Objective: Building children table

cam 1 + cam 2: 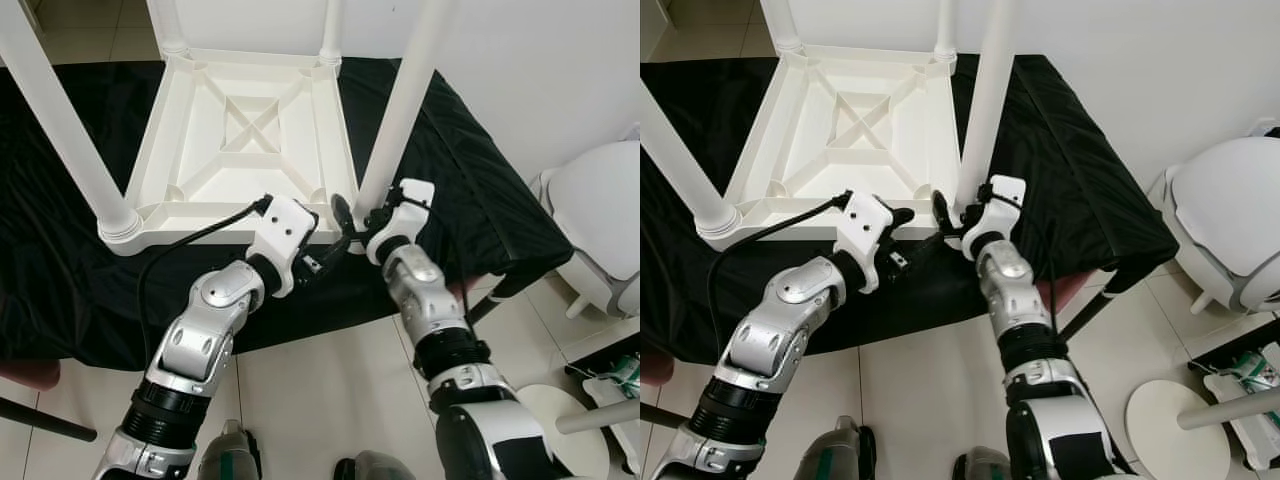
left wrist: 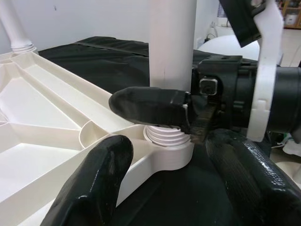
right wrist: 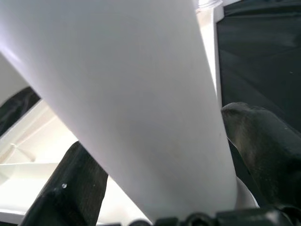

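The white children's table top (image 1: 160, 120) lies upside down on a black cloth. A white leg (image 1: 400, 110) stands tilted in its near right corner socket (image 2: 169, 153), with screw threads (image 2: 162, 136) showing above the socket. My right gripper (image 1: 362, 212) is open around this leg just above its base, and its fingers (image 3: 70, 188) sit on either side of the leg (image 3: 131, 94). My left gripper (image 1: 325, 245) hovers open right beside that corner. Its fingers (image 2: 94, 188) straddle the socket without touching it.
Another leg (image 1: 60, 120) stands in the near left corner and two more (image 1: 332, 30) at the far corners. The black cloth (image 1: 480, 200) ends close to my arms. A white rounded seat (image 1: 600, 210) and a round white base (image 1: 560, 430) stand on the tiled floor at right.
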`<state>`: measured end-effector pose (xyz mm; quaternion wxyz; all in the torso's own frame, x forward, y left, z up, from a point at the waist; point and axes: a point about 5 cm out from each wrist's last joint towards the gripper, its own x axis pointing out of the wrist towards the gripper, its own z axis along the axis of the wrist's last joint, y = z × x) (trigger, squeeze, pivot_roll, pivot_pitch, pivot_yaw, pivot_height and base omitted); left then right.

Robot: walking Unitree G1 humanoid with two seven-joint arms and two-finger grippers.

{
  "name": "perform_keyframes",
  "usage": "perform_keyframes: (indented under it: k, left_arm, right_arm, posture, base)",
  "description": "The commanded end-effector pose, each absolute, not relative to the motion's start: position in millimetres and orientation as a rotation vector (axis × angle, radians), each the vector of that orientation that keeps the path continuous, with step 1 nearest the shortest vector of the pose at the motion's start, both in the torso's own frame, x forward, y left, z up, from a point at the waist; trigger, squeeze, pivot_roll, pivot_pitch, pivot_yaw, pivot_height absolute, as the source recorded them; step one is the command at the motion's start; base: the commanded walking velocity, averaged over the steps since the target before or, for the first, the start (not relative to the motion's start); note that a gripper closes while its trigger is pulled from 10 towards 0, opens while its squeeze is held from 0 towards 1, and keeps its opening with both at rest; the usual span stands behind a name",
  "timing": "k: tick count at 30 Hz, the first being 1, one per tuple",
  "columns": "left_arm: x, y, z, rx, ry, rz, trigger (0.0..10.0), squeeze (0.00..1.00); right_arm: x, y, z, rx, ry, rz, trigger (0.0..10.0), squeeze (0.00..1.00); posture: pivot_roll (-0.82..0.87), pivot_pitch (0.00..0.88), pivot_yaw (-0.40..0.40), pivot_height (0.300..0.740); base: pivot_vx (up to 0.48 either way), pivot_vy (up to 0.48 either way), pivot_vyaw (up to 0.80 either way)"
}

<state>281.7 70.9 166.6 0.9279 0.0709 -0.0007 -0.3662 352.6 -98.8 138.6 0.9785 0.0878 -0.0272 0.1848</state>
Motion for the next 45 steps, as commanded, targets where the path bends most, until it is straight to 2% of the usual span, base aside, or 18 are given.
perform_keyframes:
  k: [1,3,4,5,6,8,16,24,25,26,28,29,45]
  left_arm:
    - [283.6,69.2,166.1,0.146,-0.003,-0.752,10.0,0.0]
    - [283.6,69.2,166.1,0.146,-0.003,-0.752,10.0,0.0]
    - [284.2,68.8,166.5,0.146,-0.004,-0.752,10.0,0.0]
    - [284.2,68.8,166.5,0.146,-0.004,-0.752,10.0,0.0]
    - [285.2,68.2,167.2,0.147,-0.007,-0.754,10.0,0.0]
    - [285.5,68.2,167.5,0.148,-0.008,-0.752,10.0,0.0]
    - [287.5,71.1,170.2,0.149,-0.017,-0.733,10.0,0.0]
    - [287.3,73.7,170.4,0.146,-0.017,-0.717,10.0,0.0]
    - [287.1,74.0,170.3,0.145,-0.017,-0.715,10.0,0.0]
    - [286.9,74.2,170.3,0.145,-0.016,-0.714,10.0,0.0]
    - [286.9,74.2,170.3,0.145,-0.016,-0.714,10.0,0.0]
    - [286.4,74.5,170.0,0.144,-0.015,-0.714,10.0,0.0]
    - [283.1,73.3,167.9,0.154,-0.001,-0.748,10.0,0.0]
  right_arm:
    - [355.1,-103.2,144.5,0.177,-0.06,0.42,10.0,0.0]
    - [355.1,-103.2,144.5,0.177,-0.06,0.42,10.0,0.0]
    - [357.1,-109.0,148.9,0.121,-0.066,0.517,10.0,0.0]
    - [357.1,-109.0,148.9,0.121,-0.066,0.517,10.0,0.0]
    - [361.6,-122.3,155.2,-0.015,-0.057,0.667,10.0,0.0]
    - [363.5,-127.6,155.8,-0.057,-0.038,0.711,10.0,0.0]
    - [369.0,-143.2,151.6,-0.189,0.049,0.804,10.0,0.0]
    - [367.5,-152.2,140.4,-0.21,0.135,0.86,10.0,0.0]
    - [367.5,-152.5,138.8,-0.211,0.14,0.858,8.9,0.0]
    - [367.9,-152.3,138.0,-0.21,0.138,0.85,1.5,0.0]
    - [367.9,-152.3,138.0,-0.21,0.138,0.85,1.5,0.0]
    - [368.6,-151.9,137.9,-0.203,0.127,0.836,0.0,0.0]
    - [372.0,-155.0,136.9,-0.154,0.076,0.731,0.0,0.0]
  posture:
    - [-0.01,0.0,-0.049,0.74]
    - [-0.01,0.0,-0.049,0.74]
    - [-0.01,0.0,-0.047,0.74]
    - [-0.01,0.0,-0.047,0.74]
    - [-0.01,0.0,-0.048,0.74]
    - [0.0,0.0,-0.048,0.74]
    - [0.01,0.0,-0.057,0.74]
    - [0.02,0.0,-0.063,0.74]
    - [0.02,0.0,-0.061,0.74]
    - [0.02,0.0,-0.062,0.74]
    - [0.02,0.0,-0.062,0.74]
    - [0.03,0.0,-0.061,0.74]
    - [0.02,0.0,-0.058,0.74]
  base:
    - [0.0,0.0,0.0]
    - [0.0,0.0,0.0]
    - [0.0,0.0,0.0]
    - [0.0,0.0,0.0]
    - [0.0,0.0,0.0]
    - [0.0,0.0,0.0]
    - [0.0,0.0,0.0]
    - [0.0,0.0,0.0]
    - [0.0,0.0,0.0]
    - [0.0,0.0,0.0]
    - [0.0,0.0,0.0]
    - [0.0,0.0,0.0]
    - [0.0,0.0,0.0]
